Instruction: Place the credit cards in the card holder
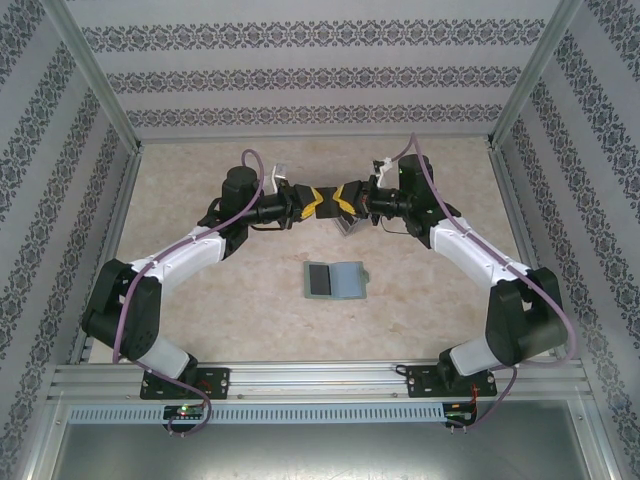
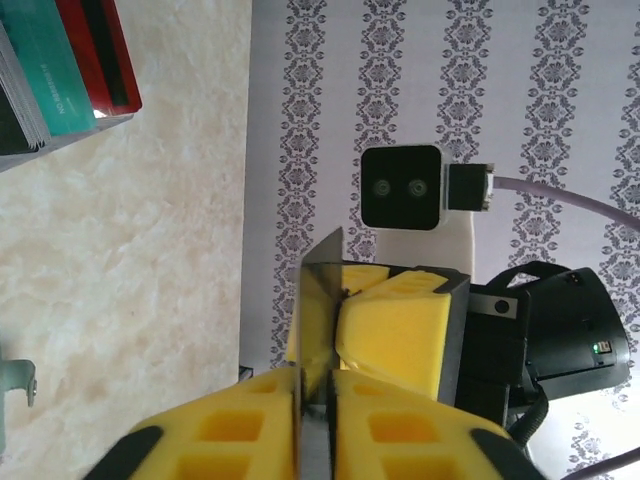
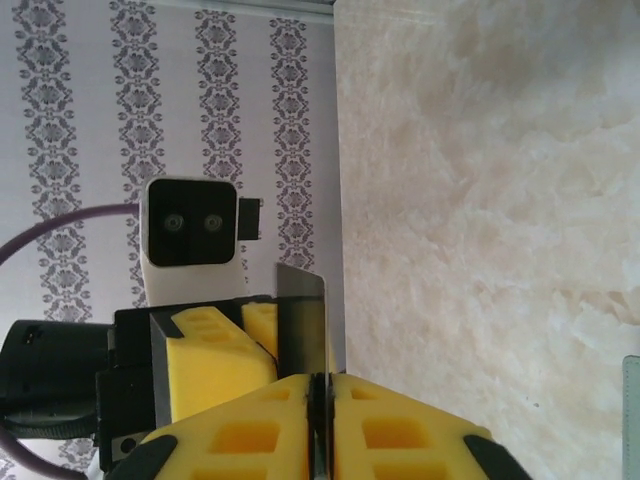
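Note:
The grey-green card holder (image 1: pixel 349 281) lies open on the table in front of both arms, a dark card (image 1: pixel 319 280) in its left half. Above the table's middle my two grippers meet tip to tip. In the left wrist view my left gripper (image 2: pixel 315 378) is shut on a dark grey credit card (image 2: pixel 320 275) seen edge-on. The right gripper (image 3: pixel 318 380) is shut on the same card (image 3: pixel 300 315) from the opposite side. Each wrist view shows the other gripper's yellow fingers (image 2: pixel 400 335) on the card's far end. Red (image 2: pixel 100 50) and teal (image 2: pixel 50 70) cards stand in a clear tray.
The clear tray (image 1: pixel 283 172) stands near the middle of the table under my right gripper. Patterned walls and metal frame posts (image 1: pixel 100 80) enclose the table on three sides. Bare beige tabletop (image 1: pixel 250 300) surrounds the card holder.

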Controlling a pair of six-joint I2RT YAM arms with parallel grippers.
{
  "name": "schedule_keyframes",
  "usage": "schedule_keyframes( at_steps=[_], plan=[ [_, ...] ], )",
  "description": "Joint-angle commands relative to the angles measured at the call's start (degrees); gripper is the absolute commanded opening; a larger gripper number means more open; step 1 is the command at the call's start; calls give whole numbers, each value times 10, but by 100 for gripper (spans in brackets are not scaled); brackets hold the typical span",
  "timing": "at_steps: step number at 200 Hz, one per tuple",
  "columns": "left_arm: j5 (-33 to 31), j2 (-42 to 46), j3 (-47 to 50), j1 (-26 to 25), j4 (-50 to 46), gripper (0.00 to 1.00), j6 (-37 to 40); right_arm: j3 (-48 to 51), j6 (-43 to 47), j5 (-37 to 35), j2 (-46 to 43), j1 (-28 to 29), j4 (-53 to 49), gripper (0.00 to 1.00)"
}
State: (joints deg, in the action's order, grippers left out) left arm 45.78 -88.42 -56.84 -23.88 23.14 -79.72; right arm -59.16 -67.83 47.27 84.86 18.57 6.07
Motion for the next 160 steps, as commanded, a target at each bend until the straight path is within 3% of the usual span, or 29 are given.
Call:
schedule_keyframes(
  at_steps=[1,20,49,98,133,154,160],
  plan=[
    [-7,4,-11,5,-7,9,-52,5,-53,3,16,-4,27,14],
    [-12,-3,-5,5,-4,0,-88,-1,-69,7,23,-2,43,19],
    [-19,-13,28,5,71,0,-169,-6,-69,3,27,-3,42,20],
    [-33,-13,53,5,77,0,-197,-4,-70,10,35,-4,48,23],
    [-26,-13,55,5,61,0,-168,6,-43,5,33,-5,31,23],
    [-24,2,66,4,27,0,-117,30,29,-38,10,-11,-28,34],
    [-28,11,63,4,-27,0,-75,36,64,-62,1,-12,-62,35]
  ],
)
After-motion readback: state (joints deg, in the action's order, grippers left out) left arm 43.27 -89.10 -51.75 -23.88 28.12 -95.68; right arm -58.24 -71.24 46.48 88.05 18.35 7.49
